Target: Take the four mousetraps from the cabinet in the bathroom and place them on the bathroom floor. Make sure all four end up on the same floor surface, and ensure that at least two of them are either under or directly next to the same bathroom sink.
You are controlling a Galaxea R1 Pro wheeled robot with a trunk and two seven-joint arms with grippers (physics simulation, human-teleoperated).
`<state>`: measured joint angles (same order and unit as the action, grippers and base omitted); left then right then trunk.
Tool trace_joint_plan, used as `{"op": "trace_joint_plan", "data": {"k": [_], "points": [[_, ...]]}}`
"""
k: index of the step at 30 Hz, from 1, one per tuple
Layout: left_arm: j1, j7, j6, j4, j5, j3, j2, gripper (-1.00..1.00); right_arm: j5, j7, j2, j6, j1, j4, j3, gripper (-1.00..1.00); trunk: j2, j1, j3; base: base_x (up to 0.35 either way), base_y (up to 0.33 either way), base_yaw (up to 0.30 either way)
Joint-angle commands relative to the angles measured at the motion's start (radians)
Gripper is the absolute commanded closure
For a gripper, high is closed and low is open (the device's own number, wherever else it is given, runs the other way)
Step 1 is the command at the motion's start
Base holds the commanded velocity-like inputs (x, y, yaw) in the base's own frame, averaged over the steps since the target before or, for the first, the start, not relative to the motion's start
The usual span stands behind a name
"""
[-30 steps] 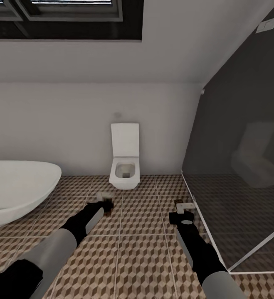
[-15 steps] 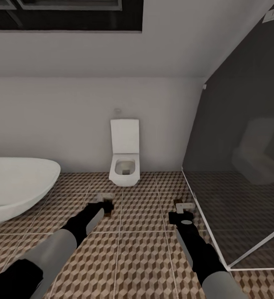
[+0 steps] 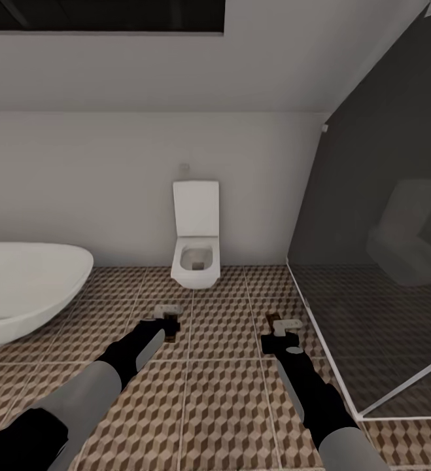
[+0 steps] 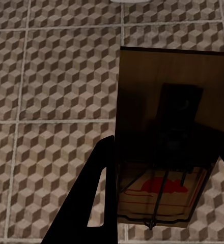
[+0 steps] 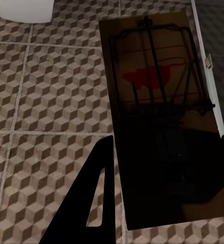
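Both arms reach forward over the bathroom floor (image 3: 222, 405) of cube-patterned tiles. My left gripper (image 3: 167, 322) is shut on a mousetrap (image 4: 173, 132), a tan wooden board with a dark wire bar and a red print, held flat between the fingers (image 4: 99, 193). A second mousetrap (image 5: 160, 112) of the same kind sits in my right gripper (image 3: 282, 329), which is shut on it close to the shower's white threshold strip (image 5: 208, 76). In the head view each trap shows as a small brown piece at a gripper tip. The cabinet and the sink are out of view.
A white wall-hung toilet (image 3: 195, 243) stands straight ahead against the grey wall. The white oval bathtub (image 3: 25, 291) fills the left side. A dark glass shower screen (image 3: 379, 248) with a white floor frame closes off the right.
The whole picture has shifted upward, so the camera moved and the skylight has partly slid out of the top. Both grippers still hold their traps.
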<state>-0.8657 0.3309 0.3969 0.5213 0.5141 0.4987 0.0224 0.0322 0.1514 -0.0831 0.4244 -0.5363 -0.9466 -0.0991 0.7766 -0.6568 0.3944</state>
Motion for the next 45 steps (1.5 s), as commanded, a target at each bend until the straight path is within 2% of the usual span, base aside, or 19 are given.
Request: {"op": "trace_joint_plan", "data": {"k": [1,33,45], "points": [[-0.001,0.011,0.003,0.002,0.009,0.008,-0.001,1.0,0.002,0.004,0.0,0.007,-0.001,-0.001,-0.002,1.0,0.008,-0.004,0.006,0.0,0.0,0.0],[-0.001,0.011,0.003,0.002,0.009,0.008,-0.001,1.0,0.002,0.003,-0.002,0.007,-0.001,-0.001,-0.003,1.0,0.232,-0.127,0.158,0.0,0.0,0.0],[-0.001,0.013,0.003,-0.002,0.009,0.009,0.017,1.0,0.002,0.002,-0.003,0.007,-0.001,-0.001,-0.004,1.0,0.316,-0.173,0.215,0.0,0.0,0.0]]}}
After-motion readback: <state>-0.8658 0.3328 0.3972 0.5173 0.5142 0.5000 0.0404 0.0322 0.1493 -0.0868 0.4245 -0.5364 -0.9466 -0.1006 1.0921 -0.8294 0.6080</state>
